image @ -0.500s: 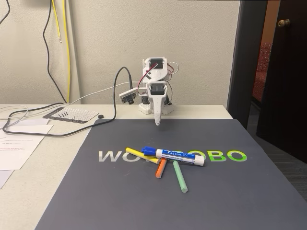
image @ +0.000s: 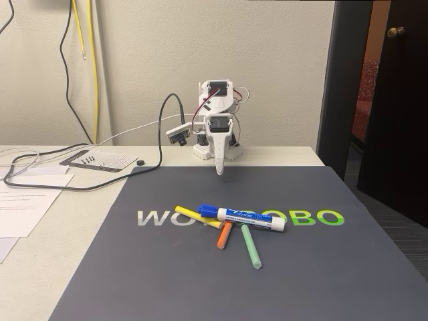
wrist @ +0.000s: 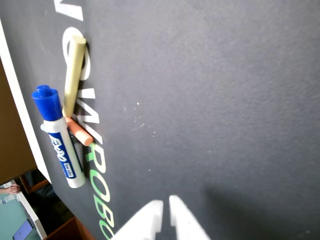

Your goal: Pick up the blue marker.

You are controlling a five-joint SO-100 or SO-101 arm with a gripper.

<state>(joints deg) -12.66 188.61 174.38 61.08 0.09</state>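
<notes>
One gripper (image: 219, 171) is hanging with its fingers nearly together at the far edge of the mat (image: 321, 267), so it is needing to widen and reach nearer for the blue marker (image: 242, 217), which is lying across the thin sticks.

The white arm sits folded at the far edge of the counter (image: 40, 267), its hand (image: 219, 170) pointing down at a slant, hanging above the far part of the dark mat (image: 301, 267) and well apart from the sticks. Nearer, the blue marker (image: 242, 216) lies across the mat's lettering, cap to the left, resting over a yellow stick (image: 190, 214) and an orange stick (image: 224, 235). A green stick (image: 251, 246) lies just beside them on the right.
</notes>
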